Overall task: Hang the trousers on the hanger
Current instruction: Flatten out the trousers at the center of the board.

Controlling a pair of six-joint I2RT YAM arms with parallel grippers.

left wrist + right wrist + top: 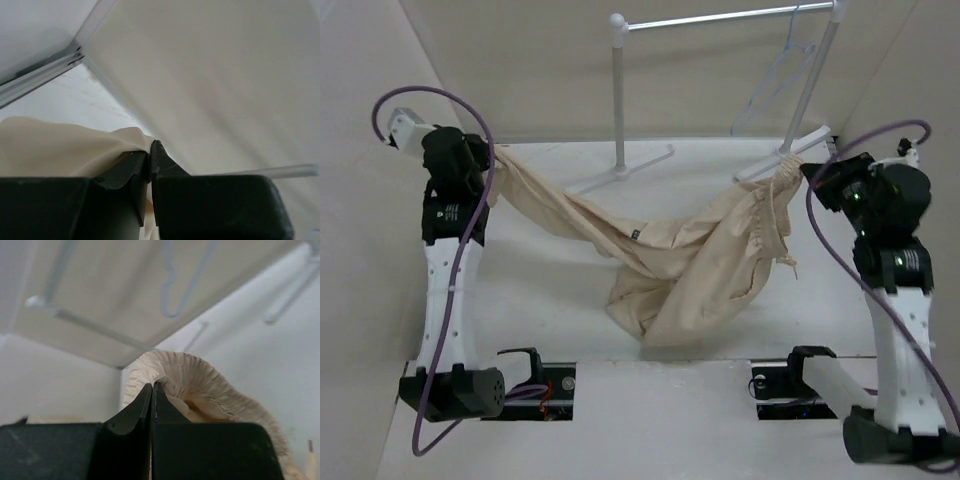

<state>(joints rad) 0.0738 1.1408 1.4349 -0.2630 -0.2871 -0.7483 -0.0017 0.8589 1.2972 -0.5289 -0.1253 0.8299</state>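
In the overhead view the trousers hang like a hammock across the middle of the frame. One end is drawn up toward the upper left and the other toward the right, while the bunched middle sags onto the table at lower centre. A small dark label shows on the cloth, too small to read.

The left gripper has the left end of the cloth. Its wrist view shows the two fingers pressed together with a fold of tan fabric pinched between them, though the black finger bodies fill the lower frame and hide the rest of that end.

The right gripper has the gathered waistband, with a drawstring dangling below it. In its wrist view the jaws are closed tight on the ruffled edge, and the fabric beyond is cut off at the lower right.

The hanger hangs by its hook from the silver bar of the rack at the upper right of the overhead view. It is apart from the trousers and from both grippers. It is thin and pale against the wall, so its lower edge is hard to make out, and the right wrist view shows only a blurred loop of it near the top.
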